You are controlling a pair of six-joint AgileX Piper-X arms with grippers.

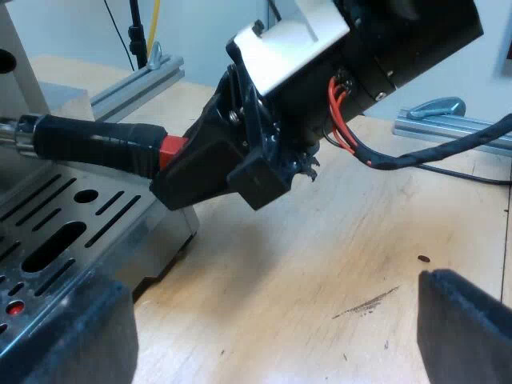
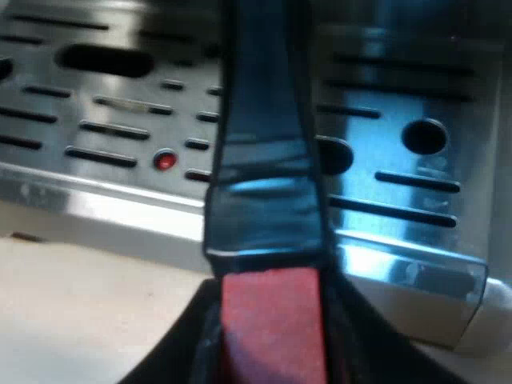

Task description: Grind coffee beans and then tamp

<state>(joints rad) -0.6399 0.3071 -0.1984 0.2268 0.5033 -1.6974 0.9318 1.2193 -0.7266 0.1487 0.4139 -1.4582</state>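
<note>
Left wrist view: right gripper (image 1: 174, 162) pinches handle (image 1: 96, 140) at red end over tray (image 1: 48, 232); left gripper (image 1: 268, 332) spread above desk (image 1: 320, 240).

Left wrist view: low over the desk (image 1: 320, 264), facing the drip tray (image 1: 48, 232) and handle (image 1: 96, 142) from mid range. Right wrist view: very near, along the handle (image 2: 264, 160), down onto the drip tray (image 2: 104, 120). Shared: handle, drip tray.

No legible text, brand, number or sign, drip tray (image 1: 160, 240) unmarked, handle (image 1: 96, 140) unlabelled
</note>
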